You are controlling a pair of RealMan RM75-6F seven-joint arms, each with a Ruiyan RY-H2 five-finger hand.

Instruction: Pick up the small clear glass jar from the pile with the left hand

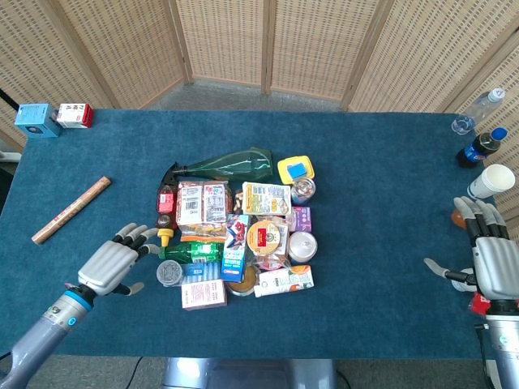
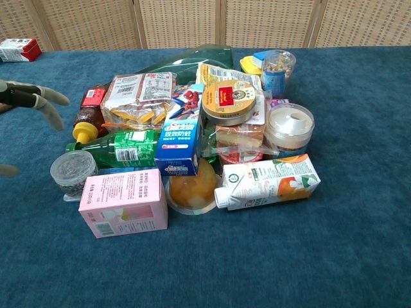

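The small clear glass jar (image 1: 169,272) (image 2: 72,171) sits at the pile's front left corner, beside the pink box (image 1: 203,294) (image 2: 124,201) and just in front of the green bottle (image 1: 195,251) (image 2: 122,147). My left hand (image 1: 113,262) (image 2: 31,100) hovers open just left of the jar, fingers spread toward the pile, holding nothing. My right hand (image 1: 490,256) is open at the table's far right edge, far from the pile, and does not show in the chest view.
The pile holds several packets, cartons and tins on the blue table (image 1: 373,203). A wooden stick (image 1: 71,209) lies far left. Two small boxes (image 1: 53,117) stand at the back left. Bottles (image 1: 481,146) and a paper cup (image 1: 491,180) stand at the far right.
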